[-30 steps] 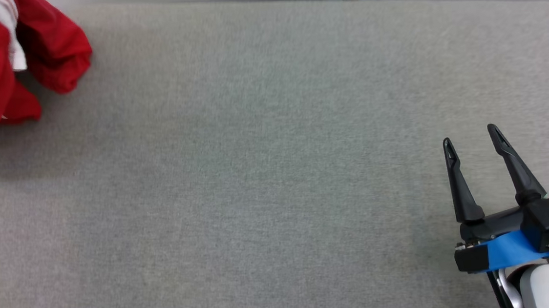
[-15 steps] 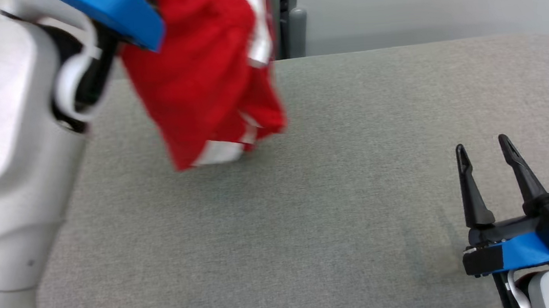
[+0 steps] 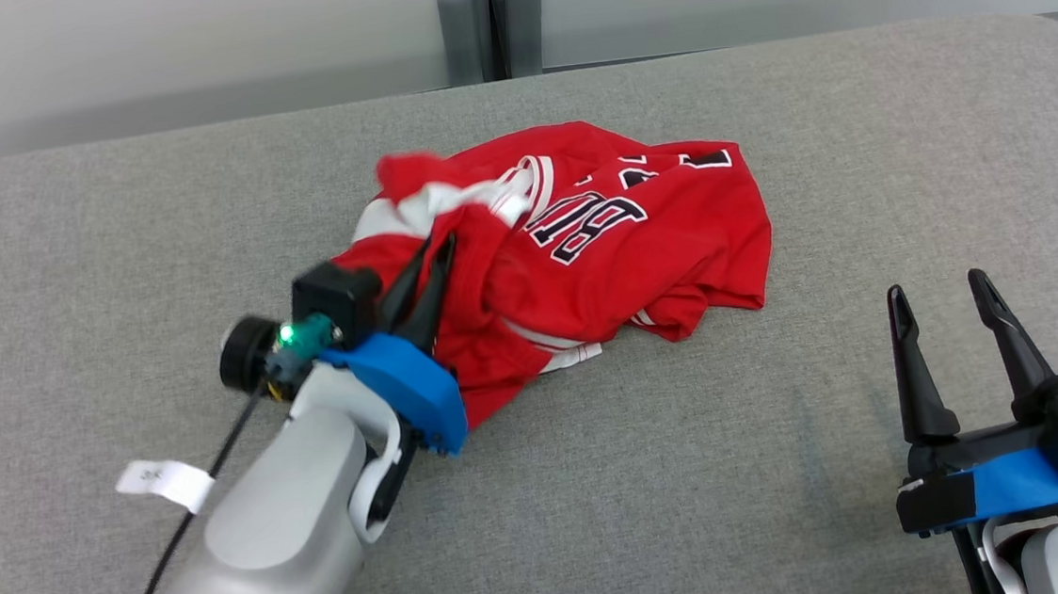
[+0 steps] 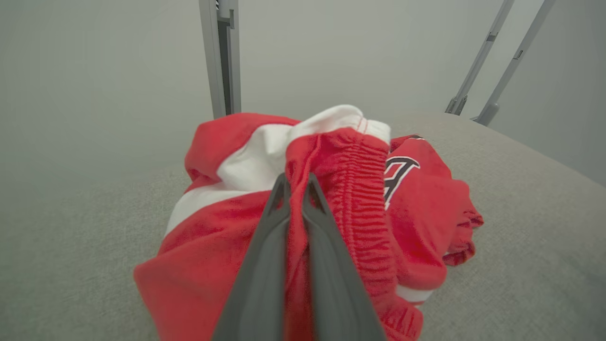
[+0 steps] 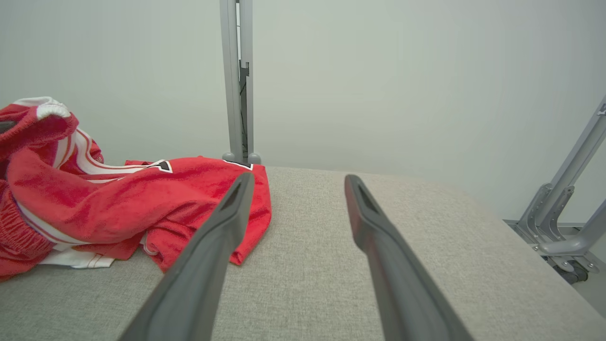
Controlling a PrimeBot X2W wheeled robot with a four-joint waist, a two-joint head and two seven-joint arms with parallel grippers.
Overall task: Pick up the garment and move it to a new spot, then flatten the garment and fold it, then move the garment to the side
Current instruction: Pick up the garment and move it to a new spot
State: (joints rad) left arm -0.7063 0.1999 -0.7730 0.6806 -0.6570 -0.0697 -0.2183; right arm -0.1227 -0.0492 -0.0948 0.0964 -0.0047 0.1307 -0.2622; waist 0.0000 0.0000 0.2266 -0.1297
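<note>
Garment (image 3: 637, 232) is down on the grey padded table (image 3: 788, 465), roughly mid-surface, a bit toward the far edge in head view. It's a red jersey w/ white trim and dark-outlined lettering. Crumpled, not flat: folds are bunched up on the L side, and the smoother part w/ the letters is spread to the R.

L gripper (image 3: 440, 241) comes in from lower left, fingers together and clamped on a red fold at the garment's near-left part. L wrist view confirms it: both fingers pressed tight w/ red cloth nipped between them. A gathered, ribbed-looking seam runs just R of the tips, w/ a white band above. Fabric round the pinch sits raised vs the rest of the heap.

There's a blue band on the L wrist w/ a green LED lit beside it. A white tag (image 3: 166, 481) hangs on the black cable by the L forearm.

R gripper (image 3: 935, 284) is at lower right, well apart from the garment. Jaws are wide apart, w/ bare table showing between the fingers. In R wrist view the garment's hem reaches behind the left one of the R fingers and shows just right of it. The R fingers don't touch the table.

Grey upright post (image 3: 488, 17) stands behind the table's far edge, about in line w/ the garment. Metal frame legs (image 5: 568, 203) sit past the table's R end.
</note>
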